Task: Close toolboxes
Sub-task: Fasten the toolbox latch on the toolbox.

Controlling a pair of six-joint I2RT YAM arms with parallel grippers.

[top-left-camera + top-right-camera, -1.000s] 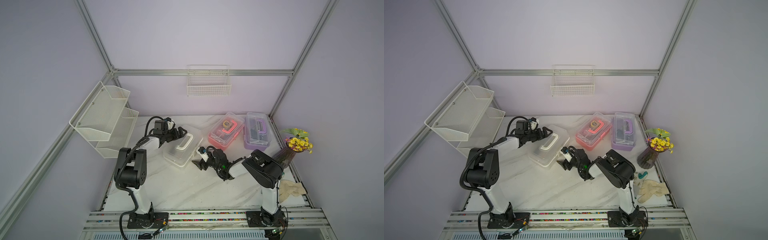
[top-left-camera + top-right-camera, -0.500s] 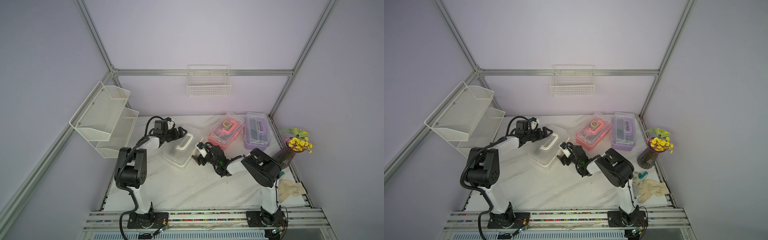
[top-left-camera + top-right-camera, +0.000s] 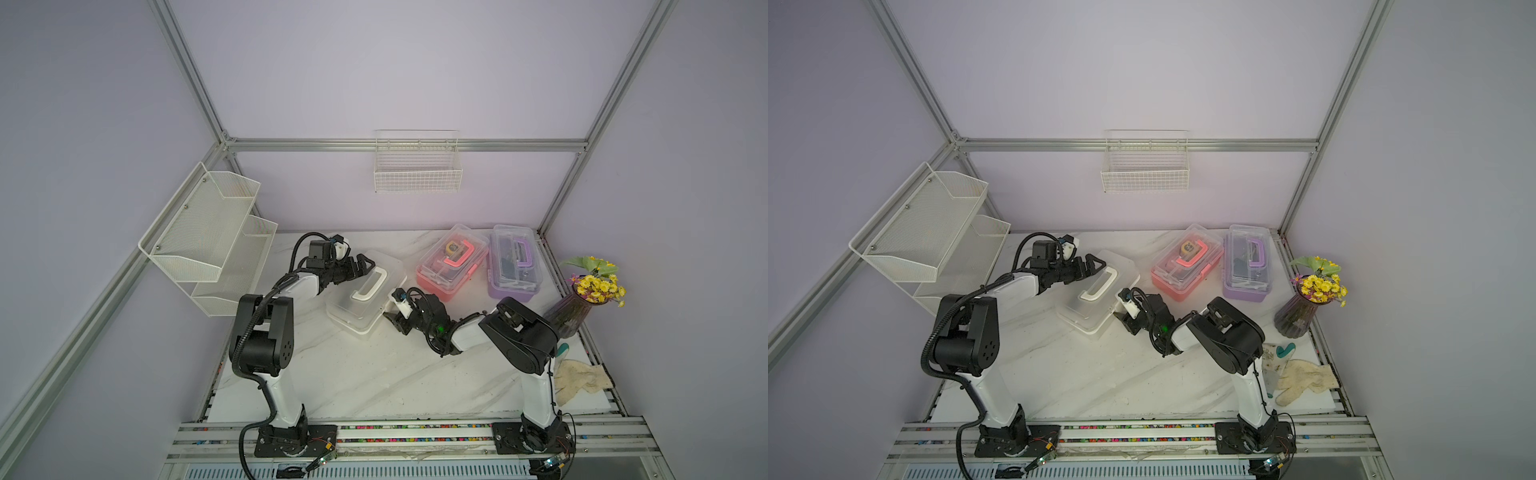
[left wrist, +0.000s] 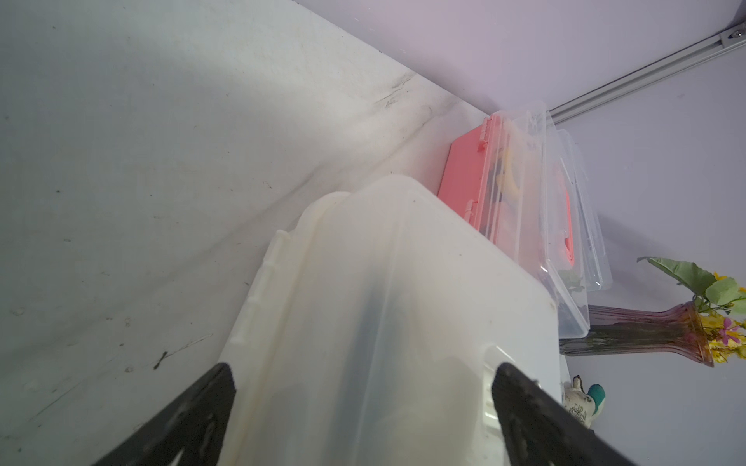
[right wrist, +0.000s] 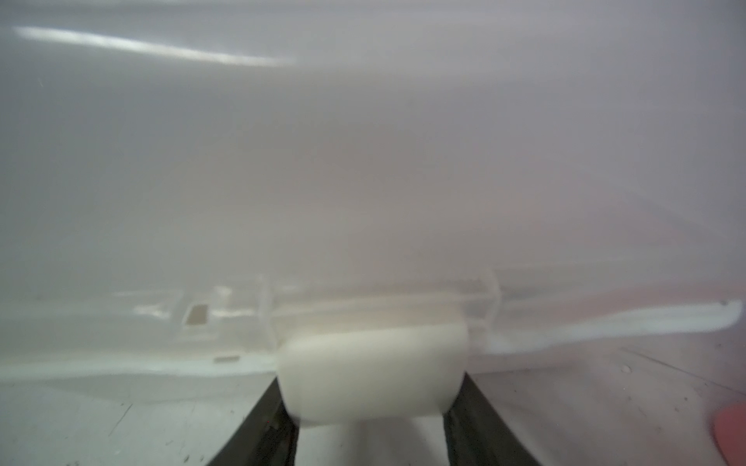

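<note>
Right pincer (image 3: 391, 319) nearest, low on tabletop (image 3: 353, 374), clamped on white latch (image 5: 373, 375) at front edge of white toolbox (image 3: 365, 291), mid-tabletop. Step, as judged: snap latch home. Roll it toward lid, press squarely, avoid shoving box. Beyond, left pincer (image 3: 365, 267), jaws wide apart, straddling box's far end: use as brace. Pink toolbox (image 3: 451, 266), purple toolbox (image 3: 513, 266) far right, lids down.

The white toolbox (image 3: 353, 309) is smooth, cloudy plastic; the marbled tabletop (image 3: 353, 374) looks matt and scuffed.
</note>
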